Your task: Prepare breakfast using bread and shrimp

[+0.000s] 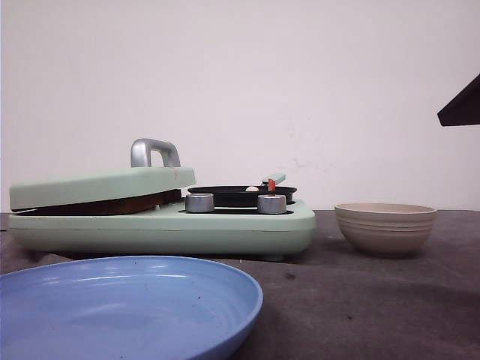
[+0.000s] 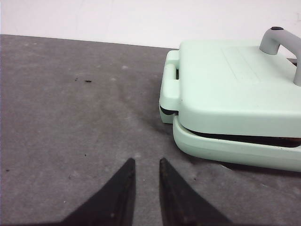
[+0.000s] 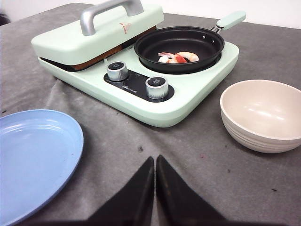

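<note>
- The shrimp (image 3: 178, 57), pale pieces with orange-red tips, lay together in the black frying pan (image 3: 155, 47), near the middle of its floor
- The pan sat on the right half of a mint-green breakfast cooker (image 3: 188, 101), its green-tipped handle (image 3: 230, 20) pointing away from the knobs
- The bread (image 3: 101, 57) showed only as a brown edge in the gap under the cooker's hinged lid (image 3: 94, 35), which rested slightly ajar on the left half
- The lid carried a silver arch handle (image 3: 106, 12) and a small orange triangular logo (image 3: 125, 27), too small to read
- Two silver knobs (image 3: 156, 87) stood on a dark panel at the cooker's front; pale writing beside them was too blurred to make out
- A beige bowl (image 3: 263, 136) stood on the grey cloth (image 3: 188, 155) just beside the cooker's right end, apart from it
- A blue plate (image 1: 172, 300) lay in front of the cooker, nearer the robot
- The right gripper (image 3: 155, 162) hovered over the cloth between plate and bowl, its dark fingers pressed together at the tips, grasping nothing
- The left gripper (image 2: 146, 165) hung over bare cloth near the cooker's hinge end, its fingers a narrow gap apart and holding nothing
</note>
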You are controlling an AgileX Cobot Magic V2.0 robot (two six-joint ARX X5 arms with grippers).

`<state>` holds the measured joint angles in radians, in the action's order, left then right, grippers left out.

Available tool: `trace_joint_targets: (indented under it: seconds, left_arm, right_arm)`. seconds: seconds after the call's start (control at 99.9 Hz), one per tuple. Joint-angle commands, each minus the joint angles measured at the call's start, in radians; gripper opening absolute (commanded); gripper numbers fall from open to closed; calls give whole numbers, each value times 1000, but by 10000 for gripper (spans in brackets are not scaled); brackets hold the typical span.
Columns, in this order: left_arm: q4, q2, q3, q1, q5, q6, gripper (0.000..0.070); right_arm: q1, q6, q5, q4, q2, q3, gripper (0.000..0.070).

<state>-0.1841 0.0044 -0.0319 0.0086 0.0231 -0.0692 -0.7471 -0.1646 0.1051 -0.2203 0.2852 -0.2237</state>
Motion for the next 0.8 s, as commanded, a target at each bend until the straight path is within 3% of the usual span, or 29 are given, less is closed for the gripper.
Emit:
trace_joint_targets:
  seconds: [0.0, 0.22, 0.34, 0.43, 0.6, 0.79]
  left_arm:
    - [-3, 0, 18, 0, 2, 8, 0]
    - [-3, 0, 18, 0, 2, 9, 0]
    - [-3, 0, 18, 0, 2, 8, 0]
    - [-3, 0, 18, 0, 2, 8, 0]
    - [-3, 0, 18, 0, 2, 9, 0]
    - [-3, 0, 18, 0, 2, 8, 0]
  right_arm:
    - [-10, -11, 1, 10, 0, -4, 0]
    - [-5, -11, 10, 11, -3, -4, 0]
    - [36, 5, 133, 11, -26, -4, 0]
    - [126, 79, 212, 13, -44, -4, 0]
    - [334, 190, 198, 13, -99, -4, 0]
    - [518, 207, 72, 21, -174, 53, 0]
